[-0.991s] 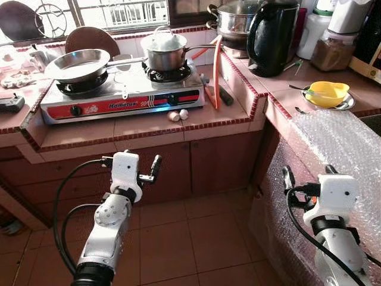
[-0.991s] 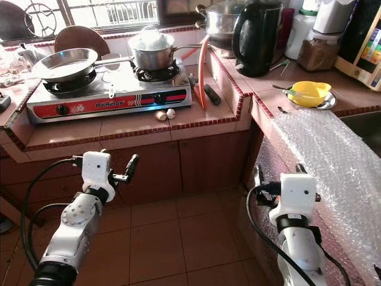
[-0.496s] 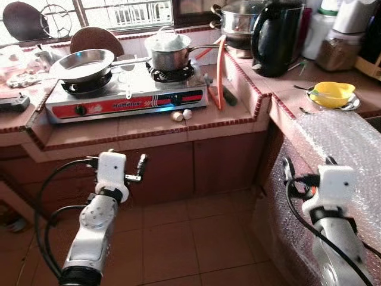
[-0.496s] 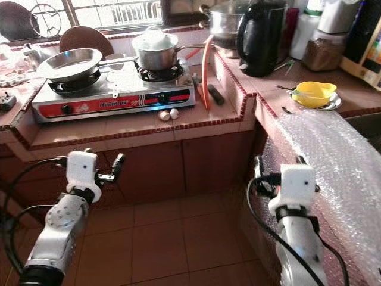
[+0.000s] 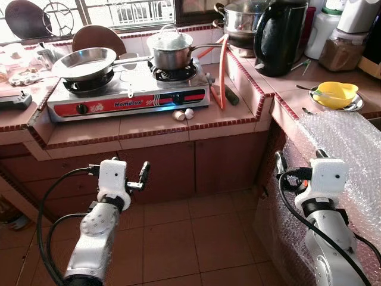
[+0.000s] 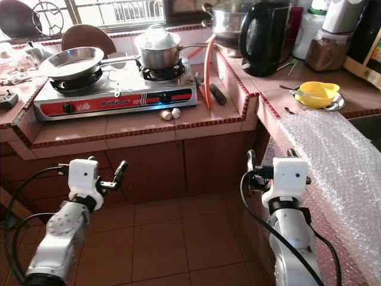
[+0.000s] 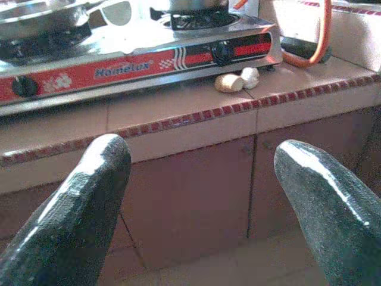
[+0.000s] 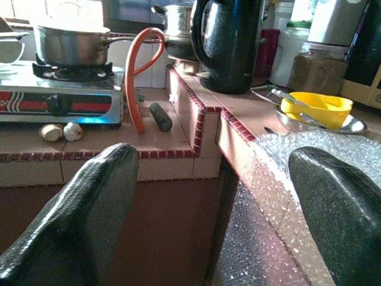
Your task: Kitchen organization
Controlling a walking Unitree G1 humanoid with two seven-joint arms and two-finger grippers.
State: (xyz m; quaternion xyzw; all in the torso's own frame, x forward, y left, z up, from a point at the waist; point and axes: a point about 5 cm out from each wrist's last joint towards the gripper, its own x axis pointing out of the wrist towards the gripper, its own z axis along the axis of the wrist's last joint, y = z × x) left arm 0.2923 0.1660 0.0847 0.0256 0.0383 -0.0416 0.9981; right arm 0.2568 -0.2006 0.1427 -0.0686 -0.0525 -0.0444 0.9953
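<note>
Both arms are held low in front of the tiled counter [image 5: 149, 128], above the floor. My left gripper [image 7: 199, 155] is open and holds nothing; it faces the cabinet below the gas stove [image 5: 128, 95]. My right gripper [image 8: 214, 155] is also open and holds nothing, beside the bubble wrap [image 5: 351, 149] draped over the right counter. A frying pan [image 5: 83, 62] and a lidded steel pot [image 5: 169, 50] sit on the burners. Two small pale lumps [image 5: 183, 114] lie in front of the stove. A yellow bowl [image 5: 336, 93] with a spoon rests on a steel plate.
A black kettle [image 5: 280, 36], a large steel pot [image 5: 241, 18] and jars [image 5: 339, 50] stand on the raised back-right counter. An orange hose [image 5: 221, 71] arches beside the stove, with a dark handle [image 5: 230, 95] lying next to it. Tiled floor [image 5: 178, 238] lies between the arms.
The whole view has shifted slightly as the camera moved. Both grippers remain open and empty at about the same height before the cabinets.
</note>
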